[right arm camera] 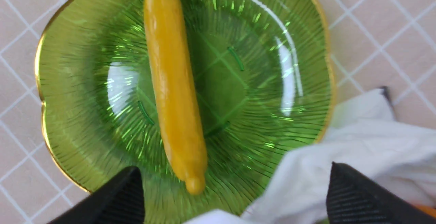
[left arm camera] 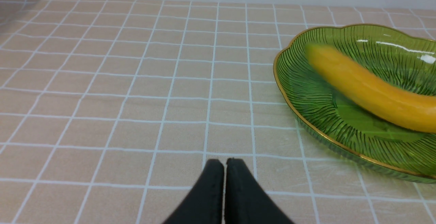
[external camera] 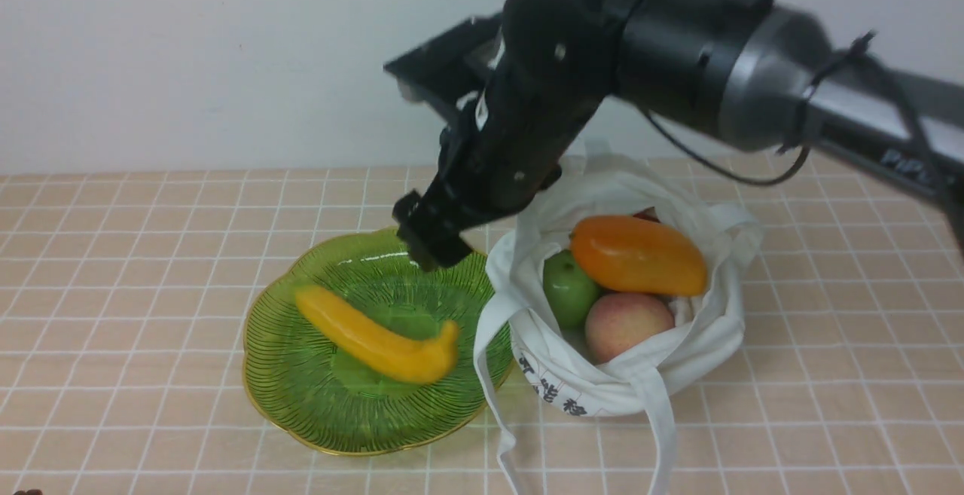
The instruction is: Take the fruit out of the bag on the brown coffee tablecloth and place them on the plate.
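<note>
A yellow banana [external camera: 380, 338] lies in the green plate [external camera: 301, 397] on the checked tablecloth [external camera: 135, 254]. It also shows in the left wrist view [left arm camera: 371, 87] and the right wrist view [right arm camera: 173, 91]. The white bag [external camera: 602, 389] stands right of the plate, open, holding an orange mango [external camera: 640, 255], a green round fruit [external camera: 568, 288] and a peach [external camera: 626, 323]. My right gripper [right arm camera: 235, 176] is open and empty, above the plate's edge by the bag [right arm camera: 357, 138]. My left gripper [left arm camera: 224, 164] is shut and empty, low over bare cloth left of the plate [left arm camera: 313, 115].
The bag's long strap handles [external camera: 663, 435] trail toward the table's front edge. A pale wall runs behind the table. The left arm does not show in the front view.
</note>
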Motion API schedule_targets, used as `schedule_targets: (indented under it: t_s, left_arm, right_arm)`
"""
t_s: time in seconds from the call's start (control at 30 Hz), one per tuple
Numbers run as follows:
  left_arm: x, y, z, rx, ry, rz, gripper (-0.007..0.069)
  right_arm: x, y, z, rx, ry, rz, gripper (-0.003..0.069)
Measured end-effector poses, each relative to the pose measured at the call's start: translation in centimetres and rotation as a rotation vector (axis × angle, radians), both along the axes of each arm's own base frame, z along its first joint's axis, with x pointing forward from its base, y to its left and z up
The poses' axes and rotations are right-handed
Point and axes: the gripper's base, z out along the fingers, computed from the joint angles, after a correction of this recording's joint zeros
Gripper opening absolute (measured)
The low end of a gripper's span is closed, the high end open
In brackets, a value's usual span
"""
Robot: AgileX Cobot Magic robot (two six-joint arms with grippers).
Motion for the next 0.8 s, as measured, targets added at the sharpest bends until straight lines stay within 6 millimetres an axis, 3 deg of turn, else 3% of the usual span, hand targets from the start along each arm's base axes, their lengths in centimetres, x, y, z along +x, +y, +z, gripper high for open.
schedule_targets:
  t_s: [0.13,0.17,0.23,0.37,0.47,0.5,0.53,0.6,0.63,0.67,0.7,0.73,0.77,0.8]
  left_arm:
    - [0.0,0.0,0.0,0.000,0.000,0.000,-0.0008]
    - [0.0,0.0,0.0,0.000,0.000,0.000,-0.0008]
    - [0.0,0.0,0.0,0.000,0.000,0.000,-0.0008]
    - [0.0,0.0,0.0,0.000,0.000,0.000,-0.0008]
    - [0.0,0.0,0.0,0.000,0.000,0.000,-0.0008]
    - [0.0,0.0,0.0,0.000,0.000,0.000,-0.0008]
    - [0.0,0.0,0.0,0.000,0.000,0.000,-0.0008]
    - [0.0,0.0,0.0,0.000,0.000,0.000,-0.0008]
    - [0.0,0.0,0.0,0.000,0.000,0.000,-0.0008]
    - [0.0,0.0,0.0,0.000,0.000,0.000,-0.0008]
    - [0.0,0.0,0.0,0.000,0.000,0.000,-0.0008]
    - [0.0,0.0,0.0,0.000,0.000,0.000,-0.0008]
    - [0.0,0.0,0.0,0.000,0.000,0.000,-0.0008]
    - [0.0,0.0,0.0,0.000,0.000,0.000,-0.0008]
  right_arm:
    - [-0.7,-1.5,5.7,0.052,-0.141,-0.055,0.0503]
    - [-1.5,-2.4,7.7,0.081,-0.184,-0.077,0.0437]
    - [-2.6,-3.6,9.9,0.106,-0.223,-0.094,0.0323]
    - [-6.3,-7.0,14.0,0.169,-0.289,-0.115,0.0086]
    - [-10.4,-10.5,16.2,0.216,-0.314,-0.135,0.0005]
    - [-10.6,-10.7,16.2,0.219,-0.315,-0.138,0.0001]
    - [-13.7,-13.4,16.8,0.246,-0.322,-0.165,-0.0010]
    - [-15.2,-14.8,16.7,0.255,-0.326,-0.181,-0.0013]
    - [-17.9,-17.4,16.1,0.267,-0.331,-0.205,-0.0013]
    - [-19.0,-18.3,16.1,0.280,-0.343,-0.213,-0.0013]
    - [-20.8,-20.0,14.5,0.286,-0.350,-0.224,-0.0015]
    - [-20.8,-20.0,14.5,0.286,-0.350,-0.224,-0.0015]
    - [-22.8,-21.7,13.3,0.354,-0.415,-0.220,-0.0014]
    - [-23.9,-22.5,11.0,0.411,-0.467,-0.205,-0.0014]
